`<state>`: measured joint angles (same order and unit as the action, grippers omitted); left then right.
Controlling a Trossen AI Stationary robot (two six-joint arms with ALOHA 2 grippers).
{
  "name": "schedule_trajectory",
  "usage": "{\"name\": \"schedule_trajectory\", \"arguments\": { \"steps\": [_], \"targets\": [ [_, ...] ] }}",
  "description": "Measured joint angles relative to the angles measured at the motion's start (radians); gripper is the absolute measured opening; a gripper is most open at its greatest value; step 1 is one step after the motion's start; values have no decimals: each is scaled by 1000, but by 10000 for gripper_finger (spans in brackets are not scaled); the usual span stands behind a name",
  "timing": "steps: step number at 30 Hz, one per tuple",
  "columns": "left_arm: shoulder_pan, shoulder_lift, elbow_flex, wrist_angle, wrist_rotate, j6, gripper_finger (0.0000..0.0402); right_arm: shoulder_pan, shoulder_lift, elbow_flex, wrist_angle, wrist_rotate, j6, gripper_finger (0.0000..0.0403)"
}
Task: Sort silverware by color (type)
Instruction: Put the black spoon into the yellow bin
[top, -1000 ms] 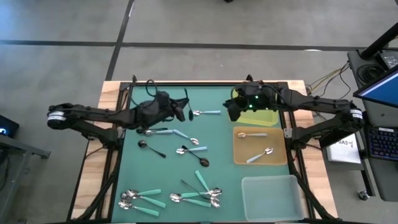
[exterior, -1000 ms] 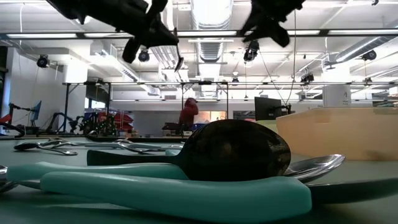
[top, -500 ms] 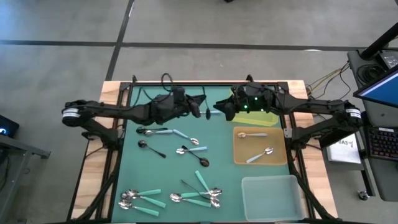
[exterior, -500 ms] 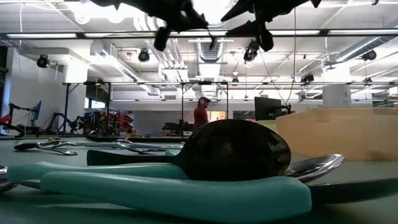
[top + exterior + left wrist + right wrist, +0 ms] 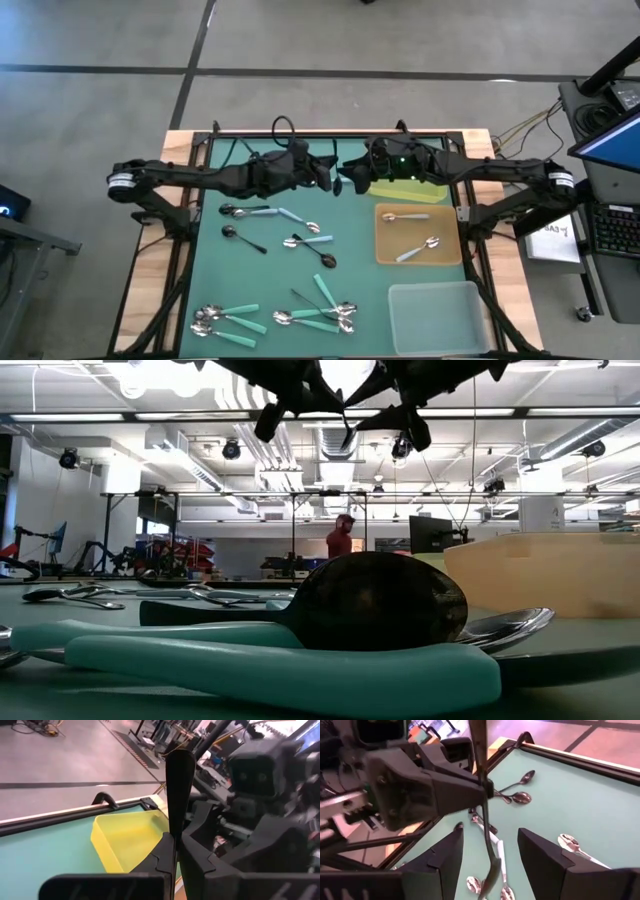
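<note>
Handover in mid-air, just beside the yellow tray (image 5: 412, 190): the left gripper (image 5: 322, 172) is clamped on a dark spoon (image 5: 482, 795), whose long axis hangs down in front of the right gripper's (image 5: 345, 178) spread fingers (image 5: 547, 857). Both grippers are equally near — almost touching. Right's fingers must still move in, then close across the handle. Other spoons (image 5: 300, 315) lie on the mat, well away from that tray.
</note>
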<state>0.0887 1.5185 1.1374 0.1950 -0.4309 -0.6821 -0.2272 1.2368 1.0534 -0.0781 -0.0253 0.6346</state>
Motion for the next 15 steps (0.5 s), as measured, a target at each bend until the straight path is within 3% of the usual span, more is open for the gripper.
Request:
{"name": "schedule_trajectory", "arguments": {
  "steps": [9, 15],
  "targets": [
    [1, 3, 0, 21, 3, 14, 0, 0, 91, 26, 13, 0, -6, 165],
    [1, 3, 0, 12, 3, 19, 0, 0, 121, 57, 6, -1, -8, 75]
  ]
}}
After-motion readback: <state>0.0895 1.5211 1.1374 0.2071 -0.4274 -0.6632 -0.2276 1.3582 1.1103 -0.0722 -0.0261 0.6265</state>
